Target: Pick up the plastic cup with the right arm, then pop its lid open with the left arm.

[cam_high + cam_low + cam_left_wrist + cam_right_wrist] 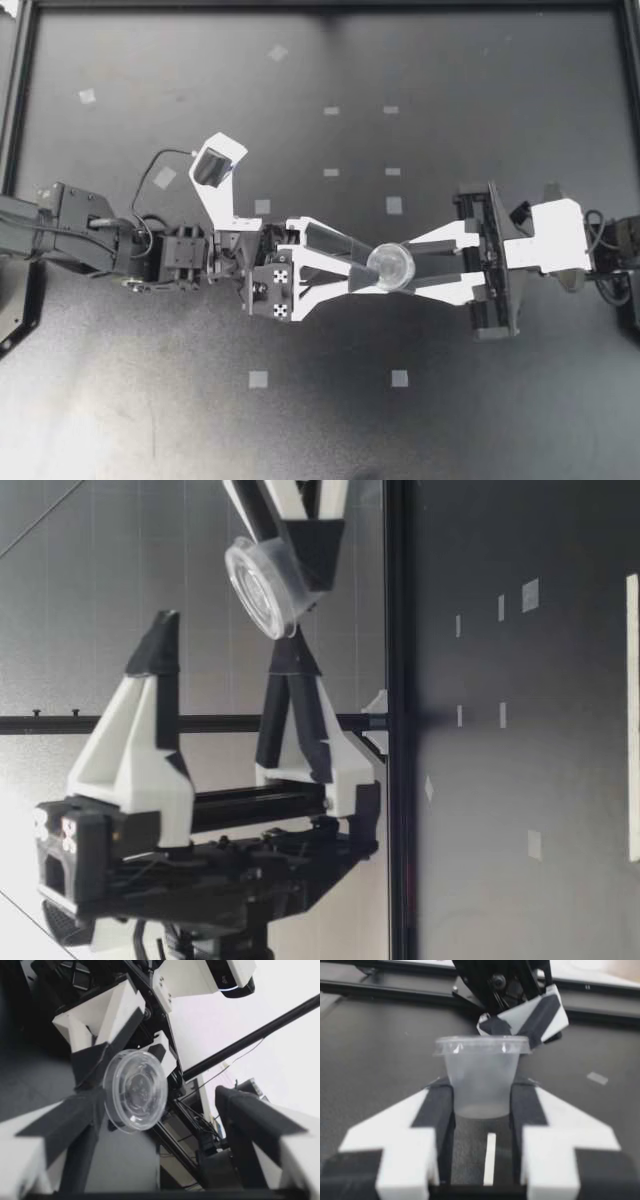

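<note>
Above the middle of the table, my right gripper (400, 266) is shut on a small clear plastic cup (390, 266) with a lid, gripping its body from both sides. The right wrist view shows the cup (481, 1077) upright between the fingers (437, 1107). My left gripper (368, 262) is wide open and turned on its side, with its tips reaching the cup. In the low view the cup (262, 588) hangs well above the table, just beyond the left gripper (225, 650). In the left wrist view the lid (135, 1091) faces the camera, close to one finger (65, 1125) and clear of the other.
Small grey tape squares (258, 379) (399, 378) are scattered over the dark table. A black frame rail (20, 90) runs along the table's edges. Bare table (450, 420) lies before and behind both arms.
</note>
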`<state>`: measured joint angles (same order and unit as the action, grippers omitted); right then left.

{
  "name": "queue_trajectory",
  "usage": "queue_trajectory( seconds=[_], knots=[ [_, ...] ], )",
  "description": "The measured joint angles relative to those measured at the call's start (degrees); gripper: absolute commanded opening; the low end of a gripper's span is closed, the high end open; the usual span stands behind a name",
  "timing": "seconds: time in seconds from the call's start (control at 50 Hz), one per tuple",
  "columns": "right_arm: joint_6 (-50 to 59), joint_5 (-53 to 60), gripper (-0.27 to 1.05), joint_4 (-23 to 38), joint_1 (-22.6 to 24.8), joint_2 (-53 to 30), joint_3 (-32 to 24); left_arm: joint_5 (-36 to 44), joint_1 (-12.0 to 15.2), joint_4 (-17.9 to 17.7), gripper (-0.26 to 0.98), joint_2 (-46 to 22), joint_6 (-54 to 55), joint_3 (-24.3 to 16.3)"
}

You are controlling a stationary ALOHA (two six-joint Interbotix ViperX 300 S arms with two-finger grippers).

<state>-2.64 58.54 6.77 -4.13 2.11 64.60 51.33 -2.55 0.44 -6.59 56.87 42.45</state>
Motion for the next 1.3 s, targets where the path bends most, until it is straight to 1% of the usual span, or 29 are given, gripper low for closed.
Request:
queue_trajectory(
  seconds=[0.24, 0.32, 0.4, 0.6, 0.7, 0.84, 0.92, 1.06, 1.16, 1.3],
  knots=[
    [1.76, -0.97, 0.28, -0.62, -0.09, -3.43, 0.0, -0.09, 0.0, 0.0, 0.79, 0.26, -0.09, 0.18],
    [2.81, -1.58, 0.28, -0.7, -0.53, -4.66, 0.97, -0.09, -0.53, 0.09, 0.79, 1.76, -0.35, 0.09],
    [3.52, -1.49, 0.28, -0.7, -0.62, -5.1, 0.97, -0.09, -0.97, 0.18, 0.79, 2.37, -0.62, 0.09],
    [3.87, -1.58, 0.28, -0.7, -0.7, -4.83, 0.88, -0.09, -0.97, 0.09, 0.79, 2.55, -2.9, 0.7],
    [3.96, -1.49, 0.28, -0.7, -0.62, -3.52, 0.88, -0.09, -0.97, 0.18, 0.79, 2.55, -7.65, 0.88],
    [6.86, -1.49, 0.28, -0.44, -0.62, -0.26, 0.97, -0.09, -0.97, 0.18, 0.79, 2.64, -19.69, 1.32],
    [8.79, -1.23, 0.28, 0.18, 0.26, 1.85, 0.97, -0.09, -0.97, 0.26, 0.79, 2.81, -27.25, 2.2],
    [10.81, 0.09, 0.28, 1.14, 3.25, 5.19, 0.97, -0.09, -0.97, 0.26, 0.79, 3.08, -38.41, 4.31],
    [10.99, 1.41, 0.28, 1.41, 4.92, 6.33, 0.97, -0.09, -0.97, 0.26, 0.79, 3.08, -44.56, 5.45],
    [11.07, 2.02, 0.28, 1.41, 5.45, 6.33, 0.97, -0.7, -0.97, 0.26, 0.79, 3.16, -50.45, 6.77]
  ],
)
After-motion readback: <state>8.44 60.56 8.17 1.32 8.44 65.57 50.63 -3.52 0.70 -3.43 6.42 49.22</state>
